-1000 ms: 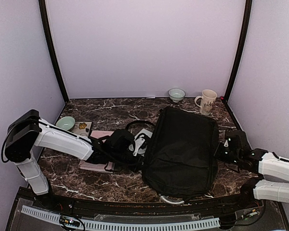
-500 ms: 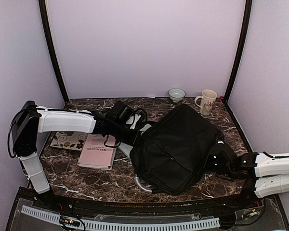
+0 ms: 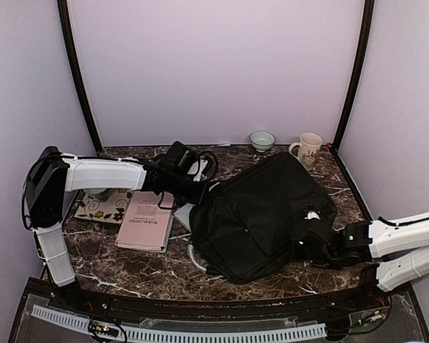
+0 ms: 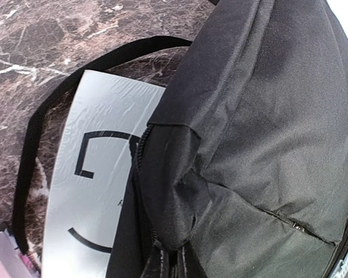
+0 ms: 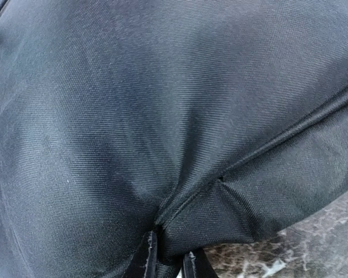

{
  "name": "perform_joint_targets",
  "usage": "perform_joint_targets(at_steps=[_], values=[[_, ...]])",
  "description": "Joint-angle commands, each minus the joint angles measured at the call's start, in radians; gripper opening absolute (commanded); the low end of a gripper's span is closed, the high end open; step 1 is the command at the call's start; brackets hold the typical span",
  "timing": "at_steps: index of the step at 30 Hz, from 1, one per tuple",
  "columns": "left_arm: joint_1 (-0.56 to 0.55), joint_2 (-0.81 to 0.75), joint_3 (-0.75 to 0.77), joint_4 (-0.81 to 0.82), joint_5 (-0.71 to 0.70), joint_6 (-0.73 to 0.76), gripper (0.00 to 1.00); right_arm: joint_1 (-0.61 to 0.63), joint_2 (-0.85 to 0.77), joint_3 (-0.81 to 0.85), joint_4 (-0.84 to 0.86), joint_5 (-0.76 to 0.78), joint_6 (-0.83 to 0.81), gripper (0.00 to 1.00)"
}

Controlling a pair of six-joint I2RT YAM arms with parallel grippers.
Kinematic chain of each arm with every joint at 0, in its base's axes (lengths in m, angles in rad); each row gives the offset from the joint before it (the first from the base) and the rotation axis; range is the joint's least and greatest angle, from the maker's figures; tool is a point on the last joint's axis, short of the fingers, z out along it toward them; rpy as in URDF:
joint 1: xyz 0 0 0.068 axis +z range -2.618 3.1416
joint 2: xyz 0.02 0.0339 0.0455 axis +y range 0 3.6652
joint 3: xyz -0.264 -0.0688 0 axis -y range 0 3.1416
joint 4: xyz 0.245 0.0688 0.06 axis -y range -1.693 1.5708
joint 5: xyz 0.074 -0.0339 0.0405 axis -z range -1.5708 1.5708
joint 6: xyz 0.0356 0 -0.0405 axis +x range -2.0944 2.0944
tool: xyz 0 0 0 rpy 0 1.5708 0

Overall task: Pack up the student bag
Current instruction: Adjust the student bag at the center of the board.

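Landmark: the backpack (image 3: 261,214), black, lies bunched across the middle of the marble table (image 3: 129,268).
Left arm: the left gripper (image 4: 169,263) is clamped on a fold of fabric beside the zip, at the backpack's left edge.
Right arm: the right gripper (image 5: 169,255) is pinched onto a ridge of cloth at the backpack's near right corner.
Items beside it: the pink book (image 3: 146,221) lies just left of the backpack. The white printed sheet (image 4: 98,191) is partly tucked under its left edge, with a black strap (image 4: 35,133) looping round it.
Behind it: mug (image 3: 307,150) and small bowl (image 3: 262,139), close together.
Zip: whether it is undone cannot be told.
Step in hand, as judged: spreading the backpack to expose its mouth.
Technique: hold the right grip low as an anchor and draw the left grip up and away, slowly. Both pinches are thin and may slip — avoid dragging the backpack over the sheet.
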Motion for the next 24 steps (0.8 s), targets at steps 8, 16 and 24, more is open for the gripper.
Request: perform_joint_targets(at_steps=[8, 16, 24], values=[[-0.19, -0.123, -0.185, 0.232, 0.104, -0.089, 0.0, -0.123, -0.274, 0.074, -0.13, 0.12, -0.078, 0.07], [-0.337, -0.074, -0.292, 0.407, 0.147, -0.183, 0.0, -0.317, -0.282, 0.096, -0.163, 0.096, -0.184, 0.08], [-0.433, 0.056, -0.237, 0.488, 0.243, -0.231, 0.0, -0.498, -0.161, 0.175, -0.124, 0.072, -0.308, 0.13]])
